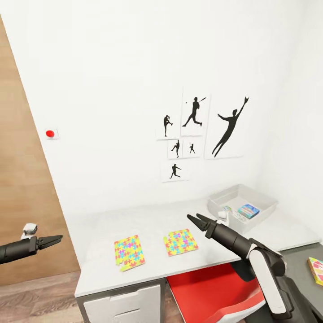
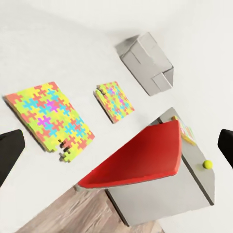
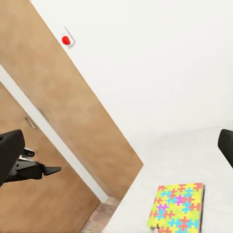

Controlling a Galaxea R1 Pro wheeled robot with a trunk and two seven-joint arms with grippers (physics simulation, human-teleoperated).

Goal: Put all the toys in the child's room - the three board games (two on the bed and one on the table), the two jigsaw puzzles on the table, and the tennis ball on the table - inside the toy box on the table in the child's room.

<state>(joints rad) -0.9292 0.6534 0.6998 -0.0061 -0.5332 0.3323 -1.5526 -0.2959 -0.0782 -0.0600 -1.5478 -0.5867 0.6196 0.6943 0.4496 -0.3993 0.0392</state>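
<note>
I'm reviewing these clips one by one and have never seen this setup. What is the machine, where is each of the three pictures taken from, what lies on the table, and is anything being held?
This is a simulated two-armed wheeled robot. The large picture looks down from its head; the other two come from cameras near each claw. The left claw hangs beside the table, the right claw above it; both look empty, and the wrist pictures show their fingers spread. On the white table lie two colourful jigsaw puzzles, one left of the other. The grey toy box at the far right already holds a board game. A red chair sits underneath.
</note>
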